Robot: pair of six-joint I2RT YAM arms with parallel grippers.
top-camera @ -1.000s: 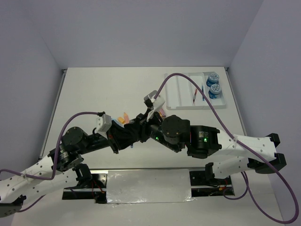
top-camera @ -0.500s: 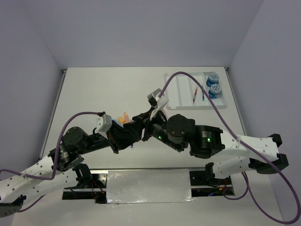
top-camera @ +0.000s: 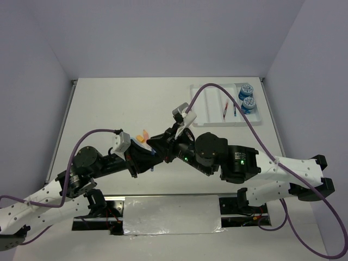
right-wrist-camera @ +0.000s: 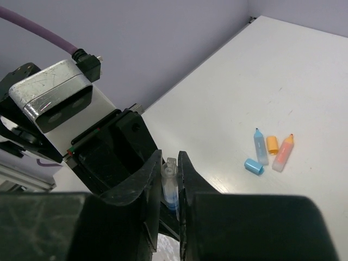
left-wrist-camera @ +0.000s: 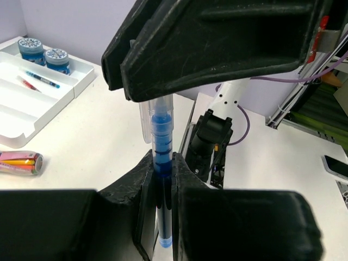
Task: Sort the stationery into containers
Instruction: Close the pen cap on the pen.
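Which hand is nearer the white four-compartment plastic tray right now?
Right. Both grip the blue marker mid-table; the right hand lies toward the tray, the left hand just beyond.

1. The blue pen (left-wrist-camera: 161, 128) has a clear, glossy plastic barrel, with a blue core showing through
2. The fingers of the left gripper (left-wrist-camera: 161, 176) are matt black plastic with a fine, grainy surface; those of the right gripper (right-wrist-camera: 170, 171) look alike
3. The tray (top-camera: 209, 106), at two o'clock on the table (top-camera: 119, 103), is smooth white plastic with a soft gloss
4. The table top is white, smooth and faintly shiny
5. The camera housing (right-wrist-camera: 51, 95), at nine o'clock in the right wrist view, is silver-grey and scratched
6. The cable (right-wrist-camera: 54, 41) has a smooth purple sheath
7. The short markers (right-wrist-camera: 260, 145), at three o'clock there, are translucent plastic
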